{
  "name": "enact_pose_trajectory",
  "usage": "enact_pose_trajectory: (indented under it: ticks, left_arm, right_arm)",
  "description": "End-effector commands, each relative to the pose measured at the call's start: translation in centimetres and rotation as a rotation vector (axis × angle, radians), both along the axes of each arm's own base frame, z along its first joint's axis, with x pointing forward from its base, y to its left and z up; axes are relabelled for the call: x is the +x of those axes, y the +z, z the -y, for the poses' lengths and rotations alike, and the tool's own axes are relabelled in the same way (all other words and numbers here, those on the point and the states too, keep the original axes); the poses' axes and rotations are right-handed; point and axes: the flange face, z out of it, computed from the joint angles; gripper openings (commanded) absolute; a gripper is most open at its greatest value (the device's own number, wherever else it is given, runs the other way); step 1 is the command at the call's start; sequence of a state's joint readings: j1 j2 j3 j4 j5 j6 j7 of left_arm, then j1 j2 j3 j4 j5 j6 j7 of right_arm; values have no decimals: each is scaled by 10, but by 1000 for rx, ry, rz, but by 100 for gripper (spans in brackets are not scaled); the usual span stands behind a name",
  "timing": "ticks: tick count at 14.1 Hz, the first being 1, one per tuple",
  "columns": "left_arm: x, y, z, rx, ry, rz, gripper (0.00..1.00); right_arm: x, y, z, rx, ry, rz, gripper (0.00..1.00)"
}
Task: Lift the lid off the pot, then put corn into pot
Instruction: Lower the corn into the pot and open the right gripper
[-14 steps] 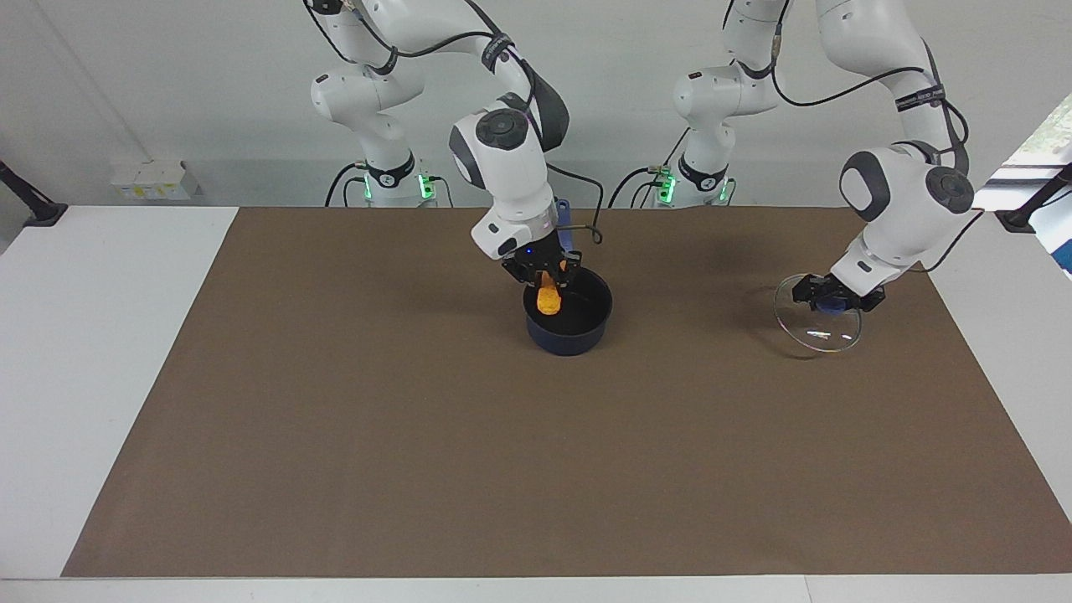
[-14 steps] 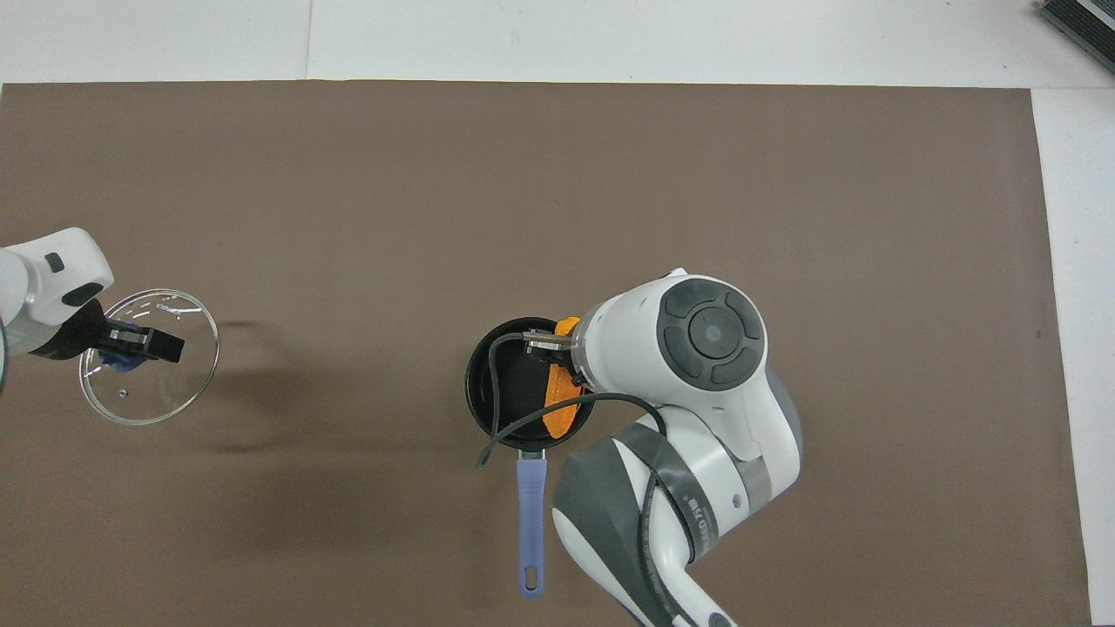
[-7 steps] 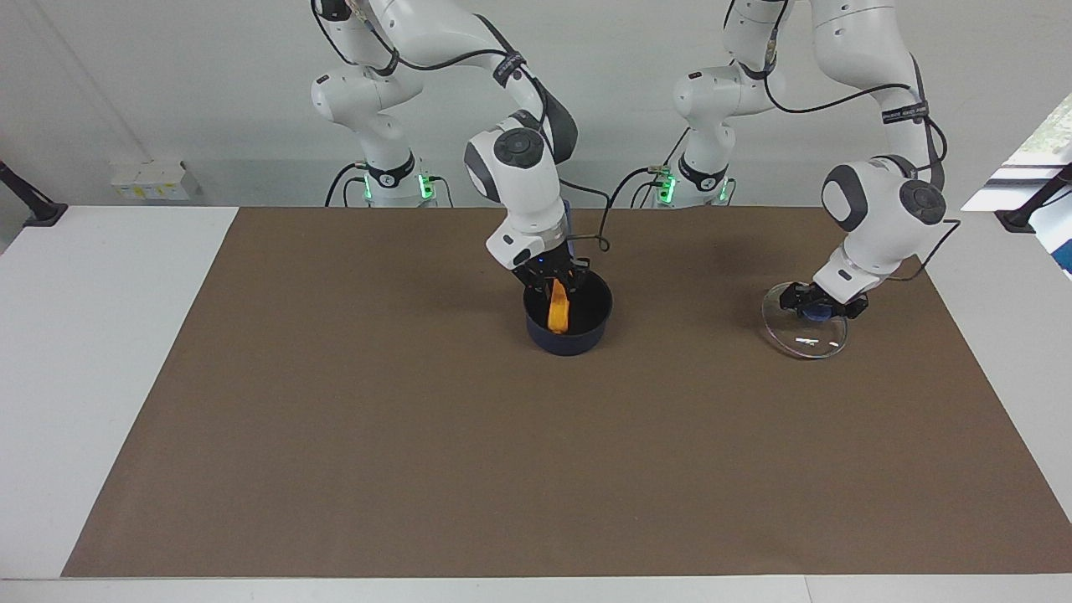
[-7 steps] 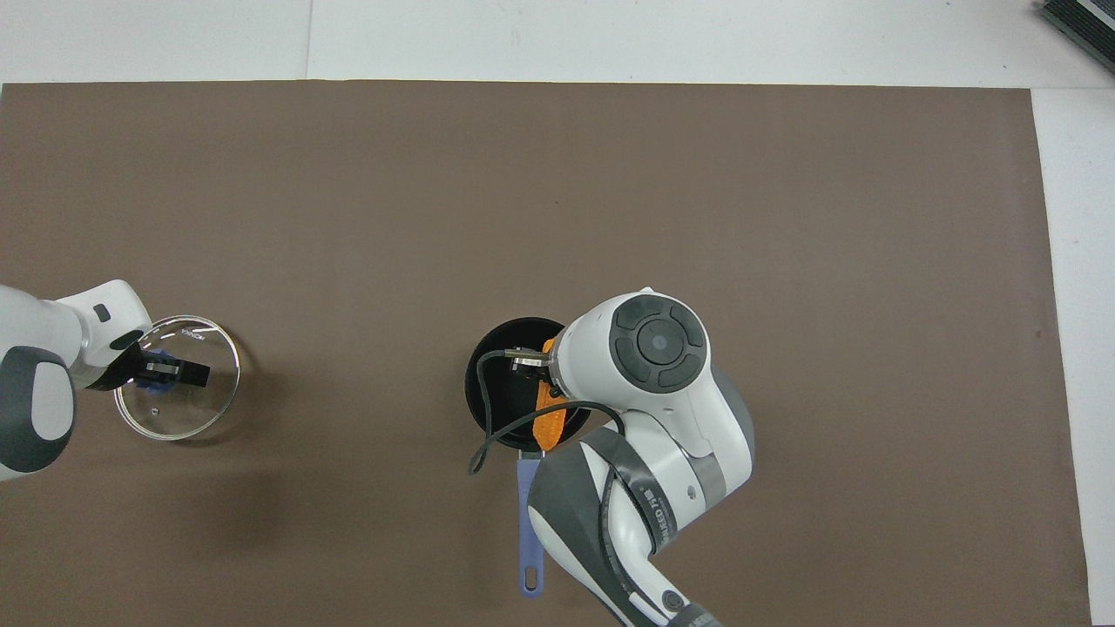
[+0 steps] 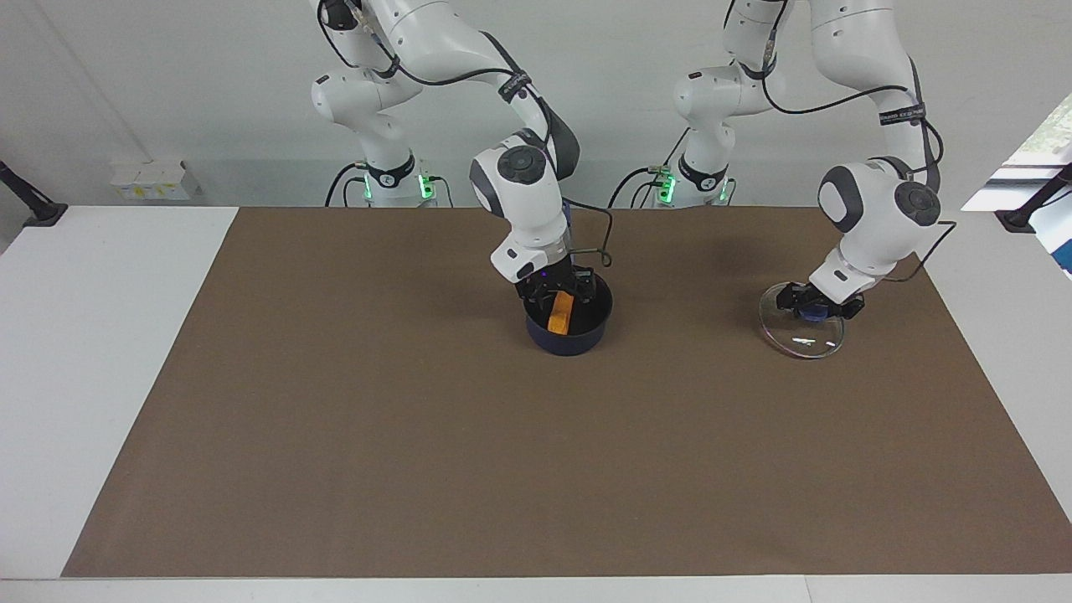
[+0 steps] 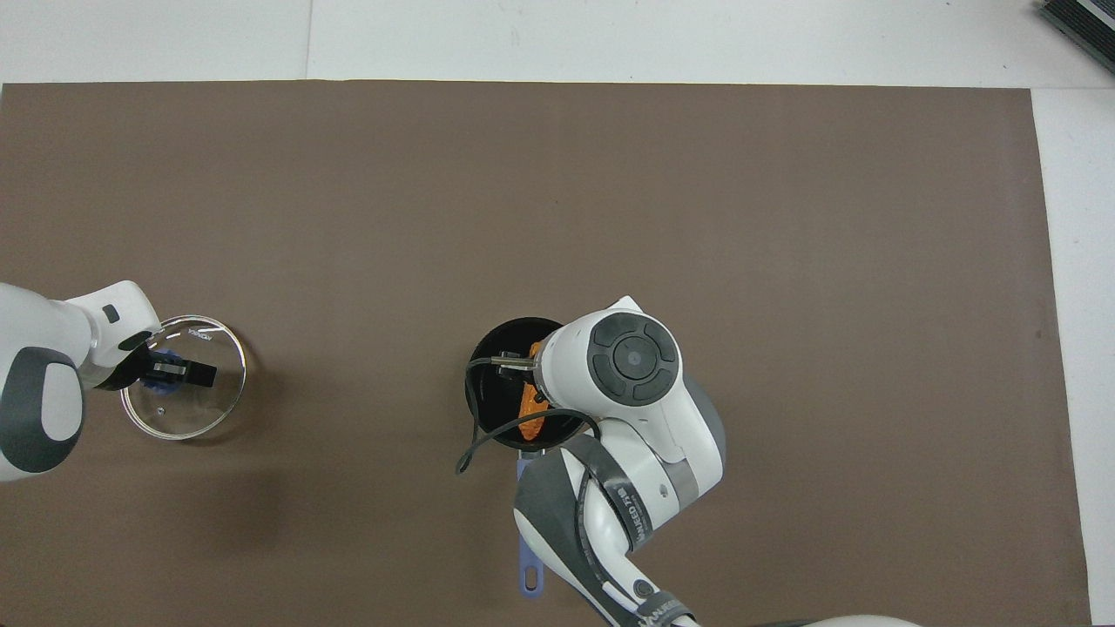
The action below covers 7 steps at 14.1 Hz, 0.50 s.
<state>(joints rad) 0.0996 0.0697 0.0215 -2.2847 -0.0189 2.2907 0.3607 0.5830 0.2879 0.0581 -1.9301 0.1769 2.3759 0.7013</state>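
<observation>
- Corn (image 5: 560,312) sits inside the pot (image 5: 569,337), right claw (image 5: 559,293) opening to release it.
- Lid (image 5: 801,333) is off, on the worktop (image 5: 502,461) toward the left arm's end, left claw (image 5: 816,307) clamped on its knob.

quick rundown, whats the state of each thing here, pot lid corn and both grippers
pot: uncovered, upright on the mat, corn inside it.
corn: tilted inside the pot, being released at its top end.
lid: off the pot, down on the mat toward the left arm's end.
right gripper: at the pot's mouth, opening to release the corn.
left gripper: shut on the lid's blue knob.
</observation>
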Motion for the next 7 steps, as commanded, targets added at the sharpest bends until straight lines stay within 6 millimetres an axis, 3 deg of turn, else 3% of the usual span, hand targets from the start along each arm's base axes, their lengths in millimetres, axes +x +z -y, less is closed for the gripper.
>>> enact_pose_trajectory:
  ticks: [1, 4, 7]
  left_arm:
    - [-3, 1, 0, -1, -2, 29, 100]
    - [6, 6, -1, 0, 3, 39, 100]
    - [27, 25, 3, 7, 39, 87, 100]
  right_arm:
    - [2, 9, -4, 19, -5, 20, 100]
    - [5, 43, 5, 37, -12, 45, 100]
    - [11, 79, 36, 33, -37, 48, 100]
